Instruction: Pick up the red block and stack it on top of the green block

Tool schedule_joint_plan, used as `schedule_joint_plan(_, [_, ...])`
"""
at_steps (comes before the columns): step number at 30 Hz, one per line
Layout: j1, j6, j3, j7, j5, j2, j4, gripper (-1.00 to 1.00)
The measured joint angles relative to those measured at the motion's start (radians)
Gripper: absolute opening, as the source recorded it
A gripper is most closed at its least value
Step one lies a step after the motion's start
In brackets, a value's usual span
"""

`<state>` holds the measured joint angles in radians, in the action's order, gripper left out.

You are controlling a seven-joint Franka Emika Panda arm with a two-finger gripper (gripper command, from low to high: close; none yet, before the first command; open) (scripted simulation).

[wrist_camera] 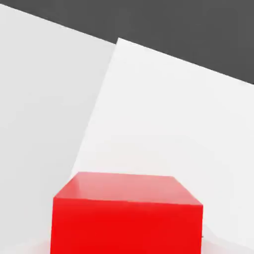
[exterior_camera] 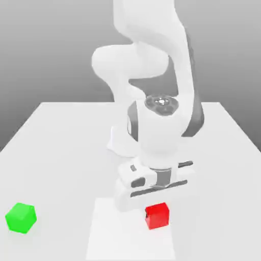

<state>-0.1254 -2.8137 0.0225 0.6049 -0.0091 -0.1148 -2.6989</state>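
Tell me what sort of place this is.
Most likely a simulated tabletop test scene, not a real room: a plain white table against a featureless grey backdrop, a white robot arm, and two matte cubes, the red block and the green block.

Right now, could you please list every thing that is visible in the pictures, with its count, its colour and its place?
red block: one, bright red, on the lighter square patch near the table's front edge, directly under the robot's hand; close up in the hand view.
green block: one, bright green, on the table at the exterior view's left, apart from the red block.
square patch: one, lighter white, on the table's front part.
table: one, white, under everything.
arm: one, white with grey parts, bent down over the red block.
pincer: one, white, lowered at the red block.
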Motion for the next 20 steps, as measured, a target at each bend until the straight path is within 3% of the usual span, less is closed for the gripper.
schedule_joint_plan(11, [0.395,0.197,-0.271,0.097,0.068,0.005,0.187,-1.00])
schedule_joint_plan(16, [0.477,0.104,-0.274,0.056,0.164,-0.143,0.235,-1.00])
schedule_joint_plan(17, [0.486,0.081,-0.263,0.045,0.180,-0.169,0.237,1.00])
schedule_joint_plan(20, [0.486,0.081,-0.263,0.045,0.180,-0.169,0.237,1.00])
